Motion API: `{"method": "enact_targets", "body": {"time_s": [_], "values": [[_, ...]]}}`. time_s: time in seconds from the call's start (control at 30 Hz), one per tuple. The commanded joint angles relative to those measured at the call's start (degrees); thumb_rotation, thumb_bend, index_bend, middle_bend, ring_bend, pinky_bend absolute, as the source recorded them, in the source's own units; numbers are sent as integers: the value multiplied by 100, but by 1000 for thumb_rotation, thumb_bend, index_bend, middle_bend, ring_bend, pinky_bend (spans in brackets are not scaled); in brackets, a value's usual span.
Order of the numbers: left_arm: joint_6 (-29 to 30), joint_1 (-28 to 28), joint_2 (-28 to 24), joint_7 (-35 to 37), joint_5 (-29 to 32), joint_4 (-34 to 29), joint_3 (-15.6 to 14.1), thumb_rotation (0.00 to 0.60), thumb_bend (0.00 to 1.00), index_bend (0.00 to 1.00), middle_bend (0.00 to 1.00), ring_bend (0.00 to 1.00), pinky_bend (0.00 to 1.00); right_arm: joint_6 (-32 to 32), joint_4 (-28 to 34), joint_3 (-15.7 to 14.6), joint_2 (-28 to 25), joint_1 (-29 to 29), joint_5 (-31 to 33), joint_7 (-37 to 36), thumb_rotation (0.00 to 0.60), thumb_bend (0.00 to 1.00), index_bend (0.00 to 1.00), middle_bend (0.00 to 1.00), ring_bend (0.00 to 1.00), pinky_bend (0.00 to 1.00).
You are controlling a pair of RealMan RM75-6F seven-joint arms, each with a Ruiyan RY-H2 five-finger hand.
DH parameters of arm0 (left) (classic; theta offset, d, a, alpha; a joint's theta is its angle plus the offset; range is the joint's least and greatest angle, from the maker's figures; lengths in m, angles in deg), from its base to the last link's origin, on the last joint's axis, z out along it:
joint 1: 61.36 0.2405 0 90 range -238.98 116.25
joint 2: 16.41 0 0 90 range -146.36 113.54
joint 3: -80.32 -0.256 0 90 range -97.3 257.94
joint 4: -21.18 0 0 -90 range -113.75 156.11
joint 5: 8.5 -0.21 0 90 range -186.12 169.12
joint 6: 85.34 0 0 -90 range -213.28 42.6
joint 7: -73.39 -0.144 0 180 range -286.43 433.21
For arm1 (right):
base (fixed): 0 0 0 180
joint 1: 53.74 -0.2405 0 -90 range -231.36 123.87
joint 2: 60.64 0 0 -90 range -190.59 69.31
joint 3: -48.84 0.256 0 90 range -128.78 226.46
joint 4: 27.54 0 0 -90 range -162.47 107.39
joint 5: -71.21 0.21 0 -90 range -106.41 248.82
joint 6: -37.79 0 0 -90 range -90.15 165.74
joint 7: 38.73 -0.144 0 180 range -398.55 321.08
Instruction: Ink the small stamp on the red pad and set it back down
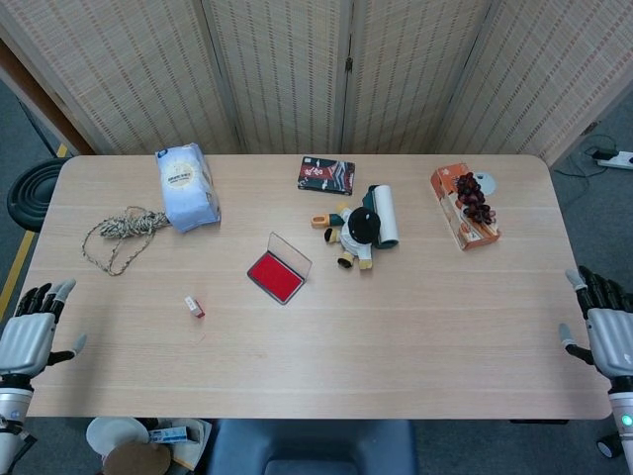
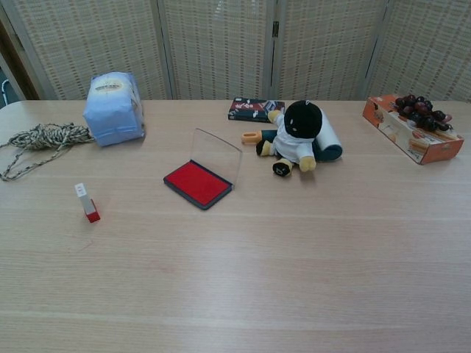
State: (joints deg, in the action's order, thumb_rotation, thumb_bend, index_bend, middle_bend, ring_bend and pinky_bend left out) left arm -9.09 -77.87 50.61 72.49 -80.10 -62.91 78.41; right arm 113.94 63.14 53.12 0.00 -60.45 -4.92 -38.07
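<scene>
1. At the tabletop's [image 1: 415, 336] left and right edges, the left hand [image 1: 28, 336] and right hand [image 1: 605, 332] hang with fingers apart, holding nothing, well clear of every item.
2. Small stamp [image 2: 86, 202]: stands on the tabletop, upright, red end down, well apart from the left hand and unsupported; judged set back down.
3. Red ink pad [image 2: 199, 184]: lies right of the stamp, clear lid [image 2: 218, 155] raised, keeping the inking surface accessible.
4. Rope coil [image 1: 121, 233], blue pouch [image 1: 186, 185], plush toy [image 1: 358, 233] and grape box [image 1: 465, 210] lie beyond, away from the stamp.
</scene>
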Motion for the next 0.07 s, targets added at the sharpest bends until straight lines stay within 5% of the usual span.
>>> {"method": "enact_targets", "body": {"time_s": [0.03,0.07], "values": [[58,54,-37,2,-99,-60,49,550,298,0,0,0,0,119,59,9,19,47,-39,110,600,416,20,0,0,0],[67,64,-42,2,-123,-73,54,551,298,0,0,0,0,130,64,7,21,52,-43,127,600,416,20,0,0,0]]}}
